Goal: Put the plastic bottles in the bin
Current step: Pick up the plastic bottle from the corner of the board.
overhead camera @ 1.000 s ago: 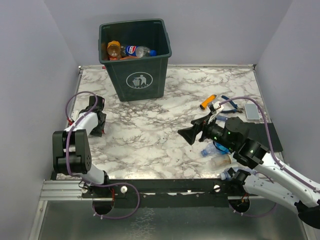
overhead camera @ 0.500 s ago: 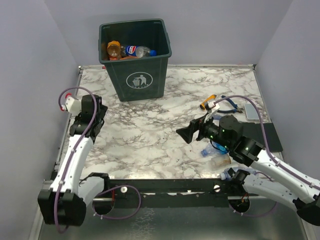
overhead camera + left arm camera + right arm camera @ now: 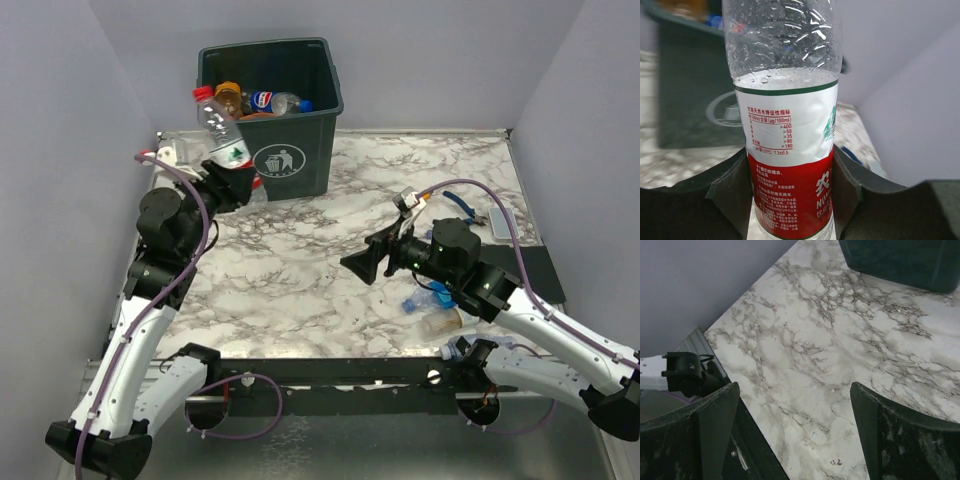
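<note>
— While our right gripper [image 3: 360, 266] hangs over the marble table [image 3: 300, 285], jaws wide apart and empty, where is our left one?
— Our left gripper [image 3: 231, 178] is clamped on a red-labelled bottle [image 3: 222, 130], held tilted beside the bin [image 3: 300, 165]; we see other bottles [image 3: 263, 101] inside.

Bin [image 3: 300, 165]: dark green; a white litter symbol is printed on the front.
Red-labelled bottle [image 3: 787, 125]: clear, beaded with droplets, red cap; label banded white over red, edged in green.
Table [image 3: 330, 250]: white marble pattern, veined grey-black.
In the bin, 1 orange-tinted bottle [image 3: 228, 98] and 1 blue-labelled bottle [image 3: 266, 100] are seen.
Left arm [image 3: 140, 320] and right arm [image 3: 560, 338]: white shells, black joints, purple cables [image 3: 500, 195].
</note>
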